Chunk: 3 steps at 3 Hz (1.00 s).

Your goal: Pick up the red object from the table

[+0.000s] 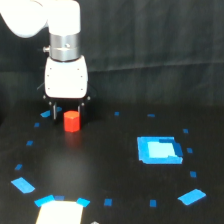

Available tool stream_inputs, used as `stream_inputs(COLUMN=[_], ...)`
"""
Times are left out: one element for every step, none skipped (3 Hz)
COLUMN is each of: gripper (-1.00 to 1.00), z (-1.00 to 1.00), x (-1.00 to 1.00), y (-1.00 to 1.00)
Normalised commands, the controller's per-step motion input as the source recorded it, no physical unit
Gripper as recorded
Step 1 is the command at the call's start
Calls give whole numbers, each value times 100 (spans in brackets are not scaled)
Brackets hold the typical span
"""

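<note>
The red object (72,121) sits on the table (100,165) beneath the gripper (66,106)

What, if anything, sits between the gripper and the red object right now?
Nothing visible. The red object stands on the table just below the gripper, roughly between its dark fingers, with no other thing in the gap. Whether the fingers touch it I cannot tell.
</note>
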Motion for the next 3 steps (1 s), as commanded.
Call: stream_inputs(gripper=[-100, -100, -75], z=[-88, -73, -13], x=[25, 6, 18], y=[-72, -41, -36])
